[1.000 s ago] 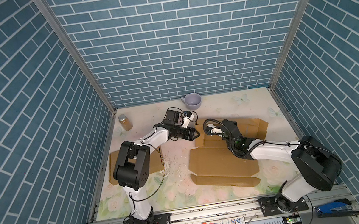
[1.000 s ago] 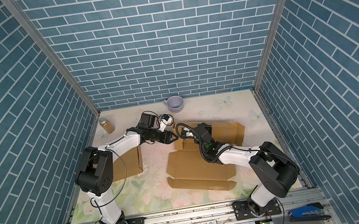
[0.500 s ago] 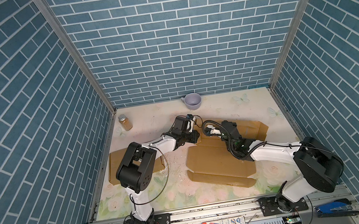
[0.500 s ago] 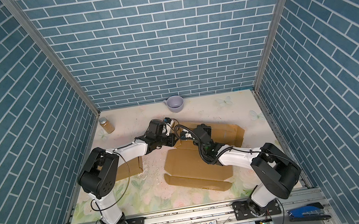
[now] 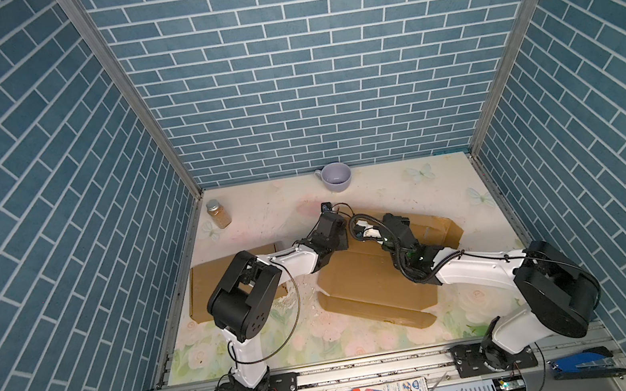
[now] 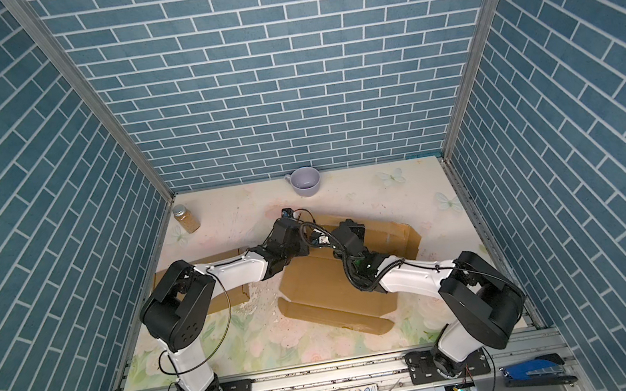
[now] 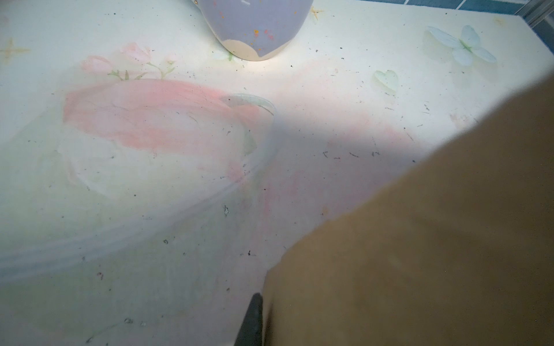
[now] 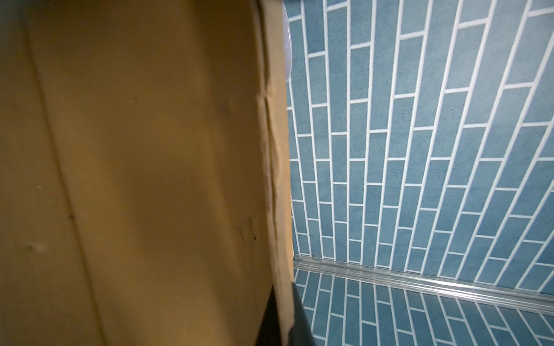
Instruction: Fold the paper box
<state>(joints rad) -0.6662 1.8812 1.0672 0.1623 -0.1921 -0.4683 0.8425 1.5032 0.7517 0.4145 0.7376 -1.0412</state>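
The box, mid-table, has now been pinched at its raised flap by the left gripper (just closed). The right gripper is clamped alongside, so folding can be begun.

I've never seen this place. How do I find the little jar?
Find the flowery table under the blue brick back wall, then go to the table's far left corner. The jar stands there alone. It is small, with a silver lid and brown stuff inside, while the mug nearby is purple and open.
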